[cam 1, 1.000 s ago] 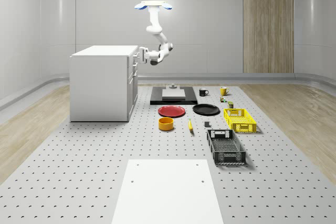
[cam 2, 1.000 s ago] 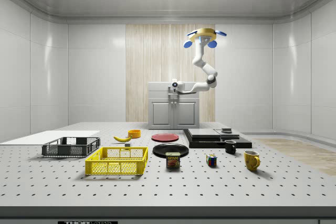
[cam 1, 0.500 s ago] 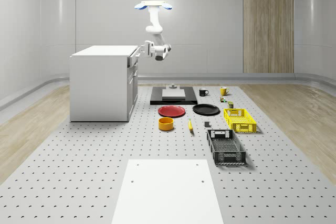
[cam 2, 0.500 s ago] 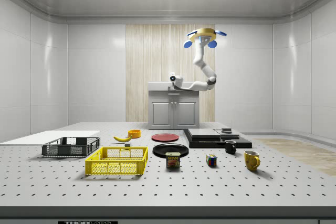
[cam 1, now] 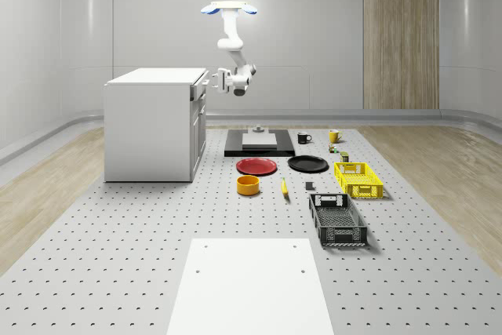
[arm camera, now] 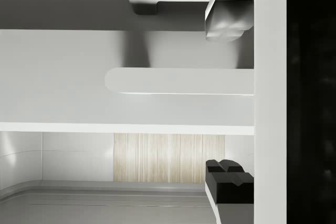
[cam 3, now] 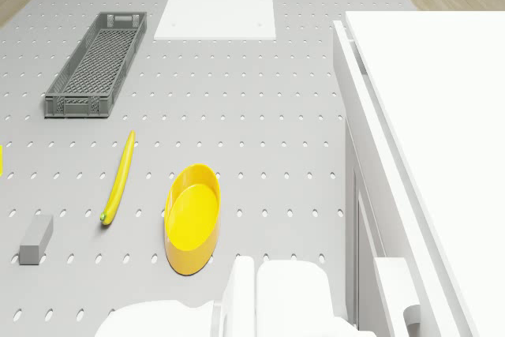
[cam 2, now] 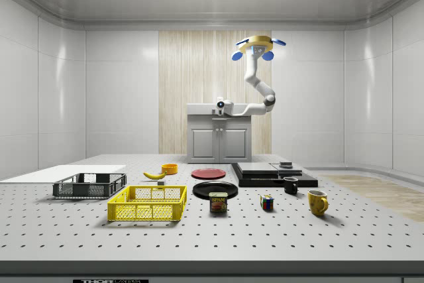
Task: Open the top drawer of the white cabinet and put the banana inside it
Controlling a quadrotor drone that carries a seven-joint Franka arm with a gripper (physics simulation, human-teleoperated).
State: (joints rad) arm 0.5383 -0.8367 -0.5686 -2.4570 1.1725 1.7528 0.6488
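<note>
Banana (cam 1: 284, 187) lies on the perforated table (cam 1: 141, 233) between orange bowl (cam 1: 248, 185) and small grey block (cam 1: 310, 186), well apart from white cabinet (cam 1: 153, 123). Drone (cam 1: 228, 9) hovers beside the cabinet, above its front. Gripper (cam 1: 211, 80) sits at the top drawer (cam 1: 198, 90) front edge; claw state cannot be told.
</note>
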